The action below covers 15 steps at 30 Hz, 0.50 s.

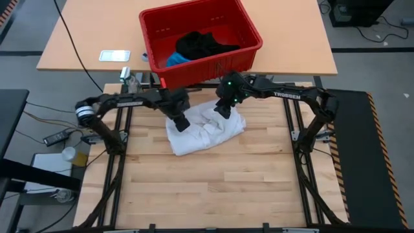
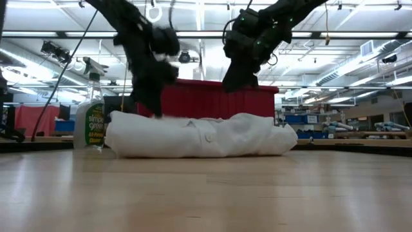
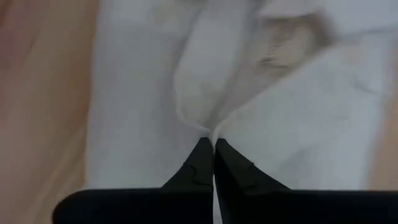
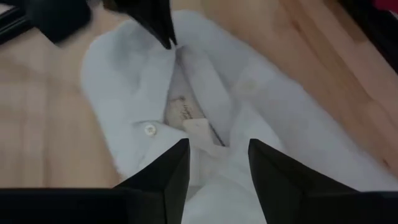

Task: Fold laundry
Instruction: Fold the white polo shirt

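The wooden table [image 1: 213,181] carries the white shirt, and the red basket [image 1: 155,45] sits on another table just past its far edge, so I will place the rest from that basket. Still inside it lie the black garment [image 1: 197,44] and a corner of the bright blue one [image 1: 174,60], neither touched. Just in front of the basket, on the near side, lies the white shirt [image 1: 204,133], bunched into a loose heap and not laid flat.

As I judge it, the folding has barely started: one of three pieces is out, none is folded, and this one first needs spreading. The heap runs longer across the table than front to back, its long axis tilted a little, the end under the left arm nearer me. The open collar and a button show in the right wrist view, though which way the collar points across the table I cannot say for sure.

The left gripper [image 3: 213,144] is pinched tight on a fold of the shirt at that nearer end. The right gripper [image 4: 219,155] hovers over the collar area, fingers spread, holding nothing.
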Tool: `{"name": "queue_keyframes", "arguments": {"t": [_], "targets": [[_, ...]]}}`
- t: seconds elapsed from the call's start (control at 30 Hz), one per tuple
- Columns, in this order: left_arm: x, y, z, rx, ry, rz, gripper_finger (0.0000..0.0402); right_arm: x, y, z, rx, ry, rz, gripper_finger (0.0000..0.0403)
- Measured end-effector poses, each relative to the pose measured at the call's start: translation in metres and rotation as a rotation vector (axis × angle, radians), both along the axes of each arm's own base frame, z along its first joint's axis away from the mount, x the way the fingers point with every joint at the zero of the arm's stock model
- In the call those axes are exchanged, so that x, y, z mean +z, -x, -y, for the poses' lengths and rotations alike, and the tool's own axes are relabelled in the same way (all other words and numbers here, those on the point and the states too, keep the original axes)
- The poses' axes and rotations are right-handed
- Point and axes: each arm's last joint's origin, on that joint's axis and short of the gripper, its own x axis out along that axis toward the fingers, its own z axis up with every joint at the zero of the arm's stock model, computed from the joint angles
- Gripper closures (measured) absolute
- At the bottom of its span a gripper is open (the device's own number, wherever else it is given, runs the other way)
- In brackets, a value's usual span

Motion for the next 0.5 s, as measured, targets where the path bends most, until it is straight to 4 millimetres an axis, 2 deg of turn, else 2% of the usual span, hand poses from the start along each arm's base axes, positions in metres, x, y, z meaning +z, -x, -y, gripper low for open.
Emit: {"name": "queue_keyframes", "arguments": {"t": [0.13,0.27,0.4,0.5], "targets": [[0.042,0.012,0.029,-0.212,-0.08,0.158,0.04,-0.003,0.0,-0.003,0.07,0.002,-0.01,0.0232],[0.074,0.027,0.059,-0.375,-0.173,0.28,0.0401,-0.005,-0.002,-0.004,0.167,0.033,0.013,0.0228],[0.09,0.039,0.082,-0.493,-0.225,0.343,0.0401,-0.003,-0.004,-0.003,0.203,0.128,0.031,0.0218],[0.091,0.039,0.09,-0.502,-0.217,0.339,0.0401,-0.005,-0.004,0.002,0.195,0.146,0.025,0.0207]]}}
